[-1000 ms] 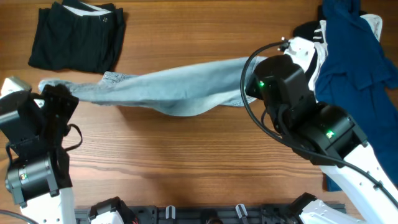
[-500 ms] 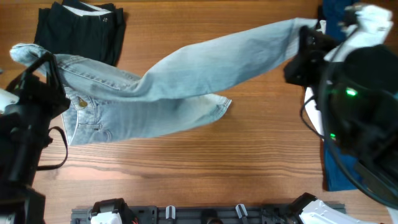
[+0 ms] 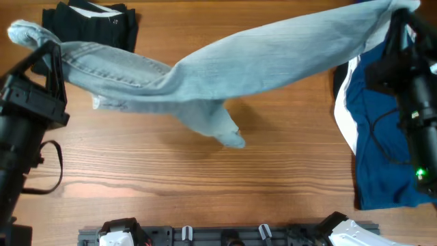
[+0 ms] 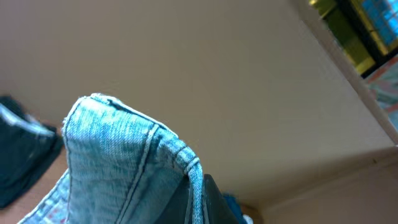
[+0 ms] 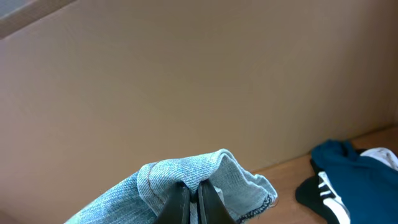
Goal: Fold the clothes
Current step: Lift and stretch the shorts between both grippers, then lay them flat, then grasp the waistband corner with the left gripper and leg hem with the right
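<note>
My main worry is the grip. The light-blue jeans (image 3: 273,58) hang in the air, stretched across the table (image 3: 205,191) between the two arms, and each end is caught only by a narrow pinch of cloth. If I pull the span any tighter, or swing it fast, I judge that one end could slide out and the whole garment would drop in a heap.

The loose leg (image 3: 217,123) sags below the span toward the wood. I cannot tell whether its tip touches. If I lower the denim as it is, that leg could bunch or twist underneath and spoil the fold.

The right end sits over the navy garment (image 3: 382,143) and the white garment (image 3: 343,113) beside it, so a low sweep there could drag them. The left end is close to the folded black garment (image 3: 89,31), which a careless pass could ruffle.

The left gripper (image 3: 52,53) is clamped tight on a thick stitched edge of the denim. In the left wrist view the cloth folds over the dark finger, and I see no gap.

The right gripper (image 5: 194,191) is likewise clenched. In its wrist view the two fingers are pressed together with a fold of denim nipped between their tips. Neither gripper touches anything else.
</note>
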You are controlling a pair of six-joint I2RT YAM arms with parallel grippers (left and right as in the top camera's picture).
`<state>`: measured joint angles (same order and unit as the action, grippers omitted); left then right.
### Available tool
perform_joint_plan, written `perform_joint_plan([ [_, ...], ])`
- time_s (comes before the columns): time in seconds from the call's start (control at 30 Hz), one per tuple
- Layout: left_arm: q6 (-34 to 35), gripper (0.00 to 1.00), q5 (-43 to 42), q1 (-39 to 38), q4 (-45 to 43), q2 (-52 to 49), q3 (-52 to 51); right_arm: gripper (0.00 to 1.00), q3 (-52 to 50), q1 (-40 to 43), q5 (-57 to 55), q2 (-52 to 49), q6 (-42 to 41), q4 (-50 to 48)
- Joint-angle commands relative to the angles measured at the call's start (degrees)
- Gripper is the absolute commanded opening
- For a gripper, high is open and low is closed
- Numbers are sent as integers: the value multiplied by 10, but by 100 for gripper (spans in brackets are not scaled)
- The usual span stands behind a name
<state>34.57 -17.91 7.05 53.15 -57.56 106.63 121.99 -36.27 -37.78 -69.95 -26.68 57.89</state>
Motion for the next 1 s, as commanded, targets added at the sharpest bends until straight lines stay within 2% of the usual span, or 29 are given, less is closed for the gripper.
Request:
perform_joint_plan([
  [0.0, -11, 4, 82, -2, 63, -46, 13, 4, 11, 3, -23, -33, 10, 9],
  [0.13, -22, 4, 102, -2, 98, -157, 13, 4, 10, 3, 13, -121, -9, 15],
  [0.23, -29, 4, 189, 3, 98, -277, 13, 4, 10, 4, 67, -218, -39, 4],
  [0.37, -29, 4, 268, 47, 133, -394, 13, 5, 10, 3, 225, -341, -44, -37],
  [0.4, -41, 4, 270, 62, 141, -421, 13, 7, 10, 3, 241, -363, -44, -44],
  [0.43, -53, 4, 282, 89, 159, -461, 13, 22, 10, 3, 268, -416, -43, -60],
  [0.47, -53, 16, 306, 115, 174, -485, 13, 55, 10, 4, 274, -440, -31, -65],
  [0.5, -53, 32, 306, 125, 177, -491, 13, 83, 10, 5, 271, -445, -19, -65],
  [0.53, -53, 37, 306, 131, 178, -491, 13, 93, 10, 7, 270, -446, -12, -64],
  [0.57, -55, 43, 306, 135, 179, -491, 13, 96, 10, 11, 269, -446, -5, -64],
  [0.63, -59, 100, 306, 139, 180, -489, 13, 100, 11, 35, 269, -438, -3, -53],
  [0.73, -59, 100, 304, 138, 188, -489, 13, 100, 10, 70, 296, -427, 10, -13],
  [0.83, -59, 100, 295, 133, 189, -489, 13, 99, 9, 105, 386, -428, 32, 63],
  [0.9, -59, 100, 255, 133, 200, -489, 13, 99, 2, 118, 430, -433, 62, 107],
  [0.97, -104, 100, 204, 132, 213, -492, 13, 100, -14, 122, 430, -440, 65, 123],
])
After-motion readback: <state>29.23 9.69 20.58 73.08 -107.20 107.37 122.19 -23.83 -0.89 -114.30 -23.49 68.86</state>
